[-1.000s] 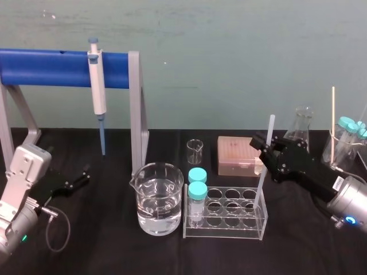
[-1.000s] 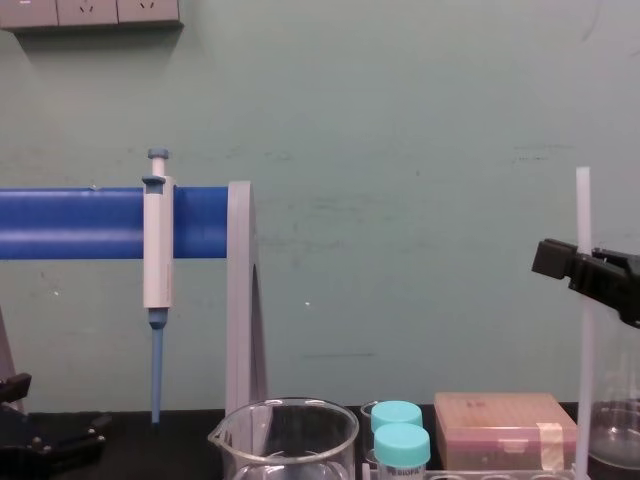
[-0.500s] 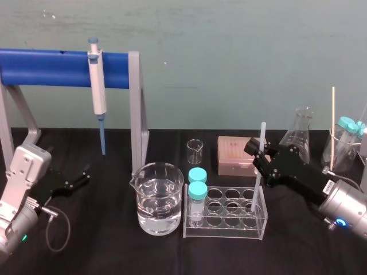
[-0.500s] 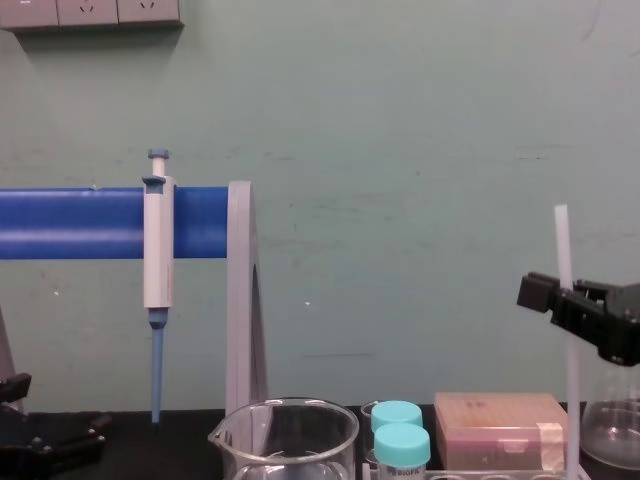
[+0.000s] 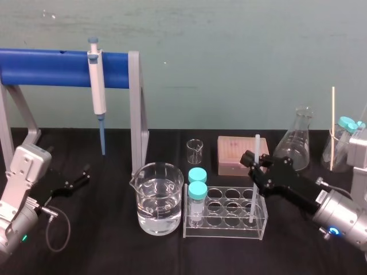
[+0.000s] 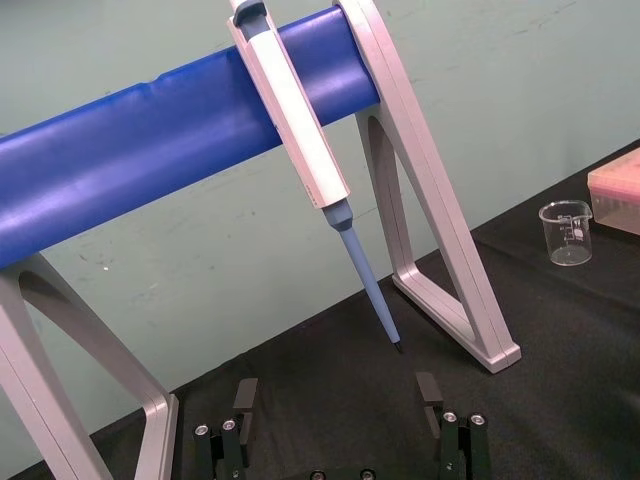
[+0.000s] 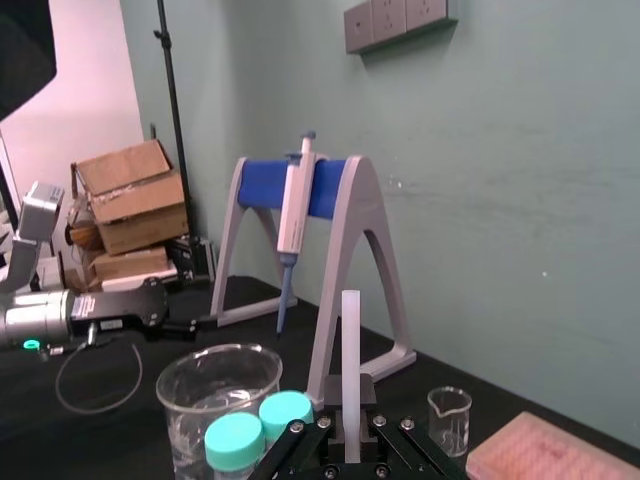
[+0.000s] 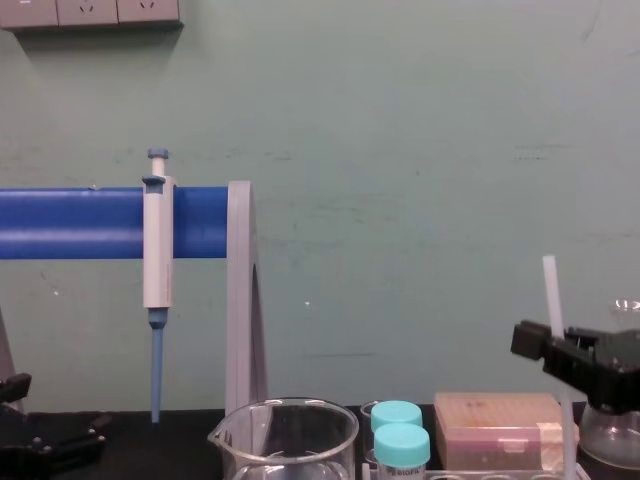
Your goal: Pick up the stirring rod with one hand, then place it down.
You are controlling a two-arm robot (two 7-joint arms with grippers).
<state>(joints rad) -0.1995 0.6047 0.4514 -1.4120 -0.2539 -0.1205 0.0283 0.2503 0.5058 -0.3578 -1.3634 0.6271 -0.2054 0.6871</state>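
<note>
The right gripper (image 5: 259,166), jaws pinching the stirring rod (image 5: 252,197), had come lower; the rod's end now stood inside the tube rack (image 5: 229,228) on the bench (image 5: 114,246), so placing seemed near. The left gripper (image 5: 74,182) lay parked, jaws spread

The left gripper (image 5: 77,179) is black, with blocky jointed fingers and small silver screws (image 6: 201,428) at their bases; its wrist housing (image 5: 26,166) is a pale silver-grey block; a grey cable (image 5: 57,229) loops beneath, beside a green light (image 5: 24,238); the right gripper (image 5: 255,161) is black too, backed by a silver cylinder (image 5: 338,213) with a blue ring light (image 5: 333,232).
</note>
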